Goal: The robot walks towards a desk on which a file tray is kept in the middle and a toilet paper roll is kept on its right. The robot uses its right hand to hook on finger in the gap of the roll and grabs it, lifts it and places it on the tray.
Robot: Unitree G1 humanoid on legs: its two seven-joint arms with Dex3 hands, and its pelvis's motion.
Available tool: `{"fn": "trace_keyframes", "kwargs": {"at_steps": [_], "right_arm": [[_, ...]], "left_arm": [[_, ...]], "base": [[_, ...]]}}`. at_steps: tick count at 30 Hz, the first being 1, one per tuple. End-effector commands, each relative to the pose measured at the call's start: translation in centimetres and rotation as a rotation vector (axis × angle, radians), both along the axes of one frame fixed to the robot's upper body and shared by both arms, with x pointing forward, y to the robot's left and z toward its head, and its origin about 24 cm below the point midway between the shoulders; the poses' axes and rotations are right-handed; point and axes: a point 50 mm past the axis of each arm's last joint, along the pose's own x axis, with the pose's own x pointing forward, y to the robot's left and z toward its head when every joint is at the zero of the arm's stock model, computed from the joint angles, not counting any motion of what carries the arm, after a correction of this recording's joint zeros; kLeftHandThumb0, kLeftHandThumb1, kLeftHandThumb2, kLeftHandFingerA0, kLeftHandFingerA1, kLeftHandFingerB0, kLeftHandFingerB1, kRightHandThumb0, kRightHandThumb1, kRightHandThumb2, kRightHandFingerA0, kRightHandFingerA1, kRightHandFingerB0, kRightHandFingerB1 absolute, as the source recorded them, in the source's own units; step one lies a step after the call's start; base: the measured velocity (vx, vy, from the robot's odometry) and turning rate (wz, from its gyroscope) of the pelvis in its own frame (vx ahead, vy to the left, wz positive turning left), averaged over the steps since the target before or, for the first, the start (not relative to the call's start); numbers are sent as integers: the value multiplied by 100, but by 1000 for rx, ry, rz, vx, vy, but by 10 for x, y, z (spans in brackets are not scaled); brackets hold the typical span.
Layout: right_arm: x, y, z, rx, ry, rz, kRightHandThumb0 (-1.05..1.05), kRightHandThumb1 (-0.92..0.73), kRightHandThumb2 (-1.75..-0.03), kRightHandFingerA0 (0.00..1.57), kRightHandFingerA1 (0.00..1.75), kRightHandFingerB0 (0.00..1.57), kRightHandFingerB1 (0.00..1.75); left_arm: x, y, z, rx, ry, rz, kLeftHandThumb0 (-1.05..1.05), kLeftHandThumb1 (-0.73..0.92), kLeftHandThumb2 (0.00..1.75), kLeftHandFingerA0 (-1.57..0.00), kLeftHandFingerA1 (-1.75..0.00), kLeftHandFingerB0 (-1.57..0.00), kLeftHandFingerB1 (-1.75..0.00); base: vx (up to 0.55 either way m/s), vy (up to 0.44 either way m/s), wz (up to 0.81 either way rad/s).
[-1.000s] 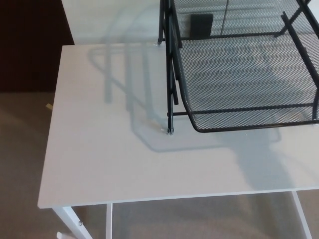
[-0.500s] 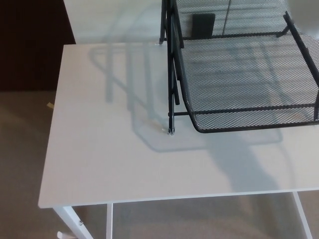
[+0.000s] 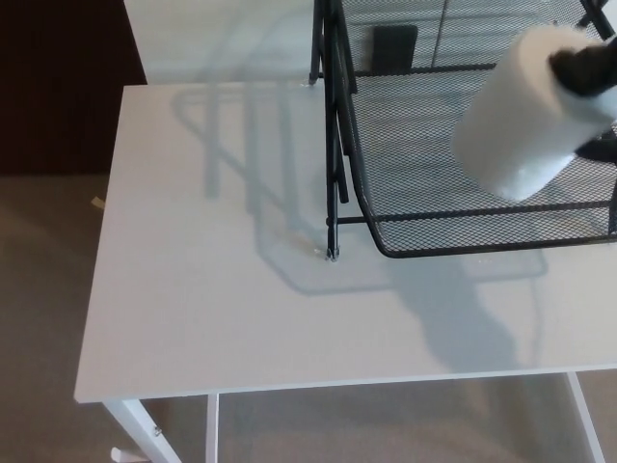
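You have the roll (image 3: 521, 116) on the right hand (image 3: 583, 72), which comes in at the right edge with most of it cut off by the frame. One of its black fingers (image 3: 576, 64) goes into the hole at the roll's upper end, and another dark part of the hand shows just beside the roll lower down, so the hand is closed on the roll and carries it. The roll hangs tilted, its hooked end up and to the right, over the right part of the tray (image 3: 453, 243). You cannot tell from here whether it touches the mesh. The black wire tray stands on the far right part of the white table (image 3: 222, 289), and the table's left and near parts lie bare
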Motion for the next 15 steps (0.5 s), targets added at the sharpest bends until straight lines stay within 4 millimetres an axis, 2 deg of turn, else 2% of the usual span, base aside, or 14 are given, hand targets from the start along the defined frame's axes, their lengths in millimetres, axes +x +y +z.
{"fn": "trace_keyframes", "kwargs": {"at_steps": [1,2,7,8,9,10,11,12,13,14,15], "right_arm": [[2,6,-19,-176,132,7,-20,-66,-76,97,127,94,67],[3,9,-21,-221,136,8,-19,-64,-73,98,120,95,64],[3,11,-21,-264,117,29,-21,-64,-67,98,119,91,58],[3,11,-19,-278,109,22,-26,-64,-62,82,139,74,48],[2,11,-16,-286,109,22,-30,-63,-60,80,127,60,42],[2,11,-15,-289,106,23,-36,-60,-58,64,99,38,35],[2,10,-13,-293,102,25,-36,-60,-58,64,99,38,35],[1,10,-11,-312,104,24,-41,-59,-59,50,79,29,33],[1,10,-11,-313,104,24,-41,-59,-59,50,79,29,33],[2,8,-6,-313,128,-3,-46,-56,-57,24,50,14,31],[1,10,-3,-347,114,1,-52,-54,-57,17,49,9,33]], "left_arm": [[0,3,2,9,-25,17,-68,85,107,-24,-54,-13,-46],[-1,2,3,8,-30,11,-68,85,107,-24,-54,-13,-46],[-1,3,2,11,-20,4,-69,85,108,-24,-54,-12,-46],[-1,3,2,18,-11,-7,-70,86,108,-23,-54,-12,-46],[-1,2,2,16,-14,-4,-69,86,108,-23,-54,-12,-46],[-1,3,2,15,-15,5,-69,84,108,-25,-55,-13,-46],[-1,3,1,12,-16,17,-69,84,108,-25,-55,-13,-46],[-1,3,3,4,-21,8,-69,85,108,-24,-55,-13,-46],[-1,3,3,4,-21,8,-69,85,108,-24,-55,-13,-46],[-1,3,2,10,-14,-1,-69,85,108,-24,-54,-13,-46],[-5,3,2,9,-15,6,-70,85,108,-25,-54,-13,-46]], "base": [[0,0,0],[0,0,0],[0,0,0],[0,0,0],[0,0,0],[0,0,0],[0,0,0],[0,0,0],[0,0,0],[0,0,0],[0,0,0]]}}
